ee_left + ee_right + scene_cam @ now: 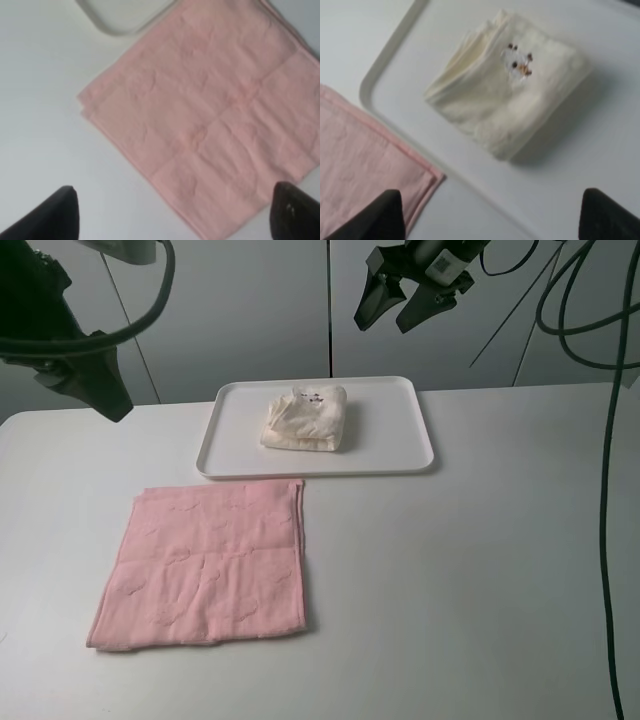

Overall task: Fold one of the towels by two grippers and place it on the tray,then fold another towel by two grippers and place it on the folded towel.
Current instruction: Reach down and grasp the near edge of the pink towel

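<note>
Exterior high view: we see the tray [400, 425] lying toward the far side of the table [480, 570], its long axis running left to right. The cream towel [305, 420] sits on it, slightly left of the middle, folded into a compact, thick bundle. Its stacked folded edges face the left and near sides. On its upper face there is a small patch [520, 62]. From the right wrist view we make it out as a little cartoon face with dark dots and an orange spot. Any lettering on it is too blurred to read.

The pink towel [205, 565] lies flat on the table in front of the tray and to the left. It is close to square, so we cannot name a long axis. Its far edge runs roughly parallel to the tray's near rim and its left edge slants outward toward us. Its far right corner lies just beside that rim, and we cannot tell whether it touches. Faint embossed shapes and crossed crease lines show on the cloth.

The left gripper [173, 189] hangs above the pink towel with its fingers spread wide and nothing between them. The right gripper [384, 325] hangs high over the tray's far side, also released and empty.
</note>
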Controlling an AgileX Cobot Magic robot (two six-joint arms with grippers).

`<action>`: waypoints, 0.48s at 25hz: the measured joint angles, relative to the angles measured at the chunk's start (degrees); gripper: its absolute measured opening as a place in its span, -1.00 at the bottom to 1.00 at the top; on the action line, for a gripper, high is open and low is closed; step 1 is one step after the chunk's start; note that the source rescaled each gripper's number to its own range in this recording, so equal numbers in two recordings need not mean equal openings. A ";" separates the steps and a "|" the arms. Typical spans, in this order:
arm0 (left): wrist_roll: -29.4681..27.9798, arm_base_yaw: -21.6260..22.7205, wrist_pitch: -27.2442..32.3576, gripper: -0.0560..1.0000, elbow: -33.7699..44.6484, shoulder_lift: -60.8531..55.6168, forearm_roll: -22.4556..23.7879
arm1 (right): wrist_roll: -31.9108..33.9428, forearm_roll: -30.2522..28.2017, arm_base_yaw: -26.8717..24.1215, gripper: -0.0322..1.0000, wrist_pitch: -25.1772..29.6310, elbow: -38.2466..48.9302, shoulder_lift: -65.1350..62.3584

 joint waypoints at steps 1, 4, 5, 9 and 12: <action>1.00 1.07 -1.22 0.97 2.92 -1.90 -0.13 | -0.93 0.92 0.00 0.55 -1.05 3.50 -1.57; 5.21 3.06 -4.02 0.97 10.94 -7.44 -0.13 | -5.91 7.07 0.00 0.55 -6.21 17.54 -7.93; 7.13 3.21 -4.55 0.97 13.46 -8.88 -0.13 | -8.17 9.55 0.00 0.55 -7.83 22.61 -10.30; 13.09 3.30 -8.13 0.97 20.56 -13.18 1.10 | -15.52 13.58 1.90 0.55 -12.42 38.77 -17.33; 15.48 3.30 -9.20 0.97 23.32 -13.60 5.02 | -18.91 11.60 6.44 0.55 -14.43 45.63 -19.70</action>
